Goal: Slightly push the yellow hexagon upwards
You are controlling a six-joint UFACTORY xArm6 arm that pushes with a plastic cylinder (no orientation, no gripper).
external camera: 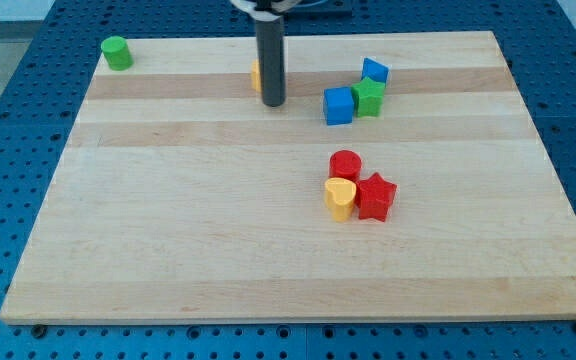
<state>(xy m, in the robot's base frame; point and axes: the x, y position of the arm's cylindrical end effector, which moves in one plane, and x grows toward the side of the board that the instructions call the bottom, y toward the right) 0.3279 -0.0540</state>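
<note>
The wooden board (168,250) lies bare across its left and lower half. My tip (273,103) rests on the board near the top edge; being a plain rod, it has no jaws to spread or pinch. The yellow hexagon (255,75), mostly hidden, sits touching the rod at about 10 o'clock from my tip, with a narrow strip of board above it.

At 3 o'clock, near, cluster a blue cube (338,106), a green block (369,97) and a second blue block (375,71). At 5 o'clock, well apart, a red star (376,197), a red cylinder (345,165) and a yellow heart (340,198) touch. A green cylinder (116,52) stands at the top-left corner.

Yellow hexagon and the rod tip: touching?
Cannot tell. In the camera view the rod covers most of the yellow hexagon, leaving only a sliver at the rod's left edge. My tip ends just below it, so neither contact nor gap shows.
</note>
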